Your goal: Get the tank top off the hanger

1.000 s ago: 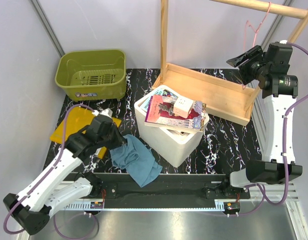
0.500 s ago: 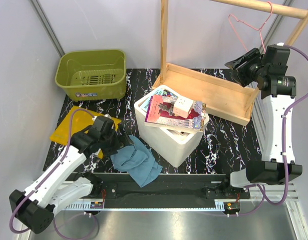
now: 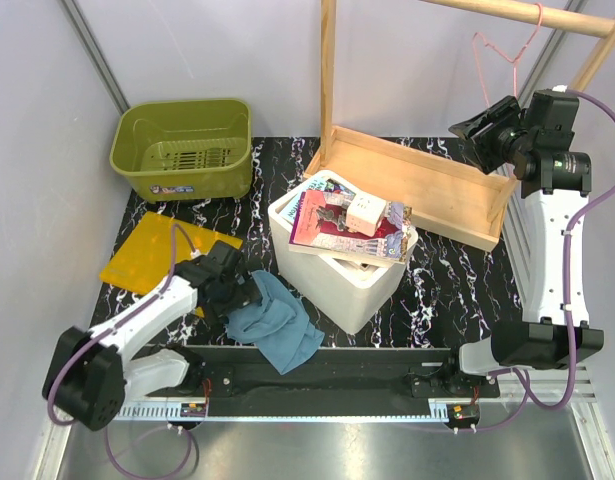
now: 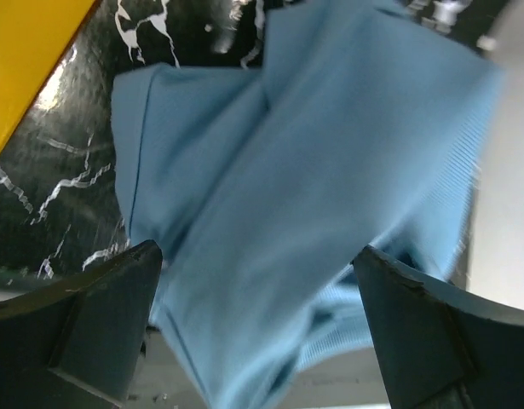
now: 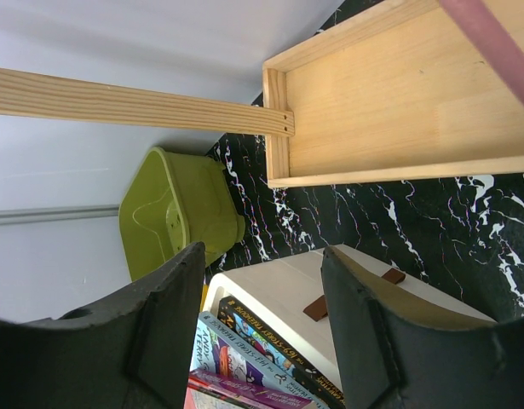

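- Tank top lies crumpled on the surface, front-left of the box, off the hanger: task looks done
- Hanger hangs bare, behind-right of the box
- Left pincer apart over the tank top
- Right pincer apart, empty

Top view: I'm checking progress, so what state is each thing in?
tank top, off the hanger, crumpled on the table
hanger, bare, hooked on the wooden rail
left pincer, open over the tank top
right pincer, open, empty
basket, empty
box, packed with books
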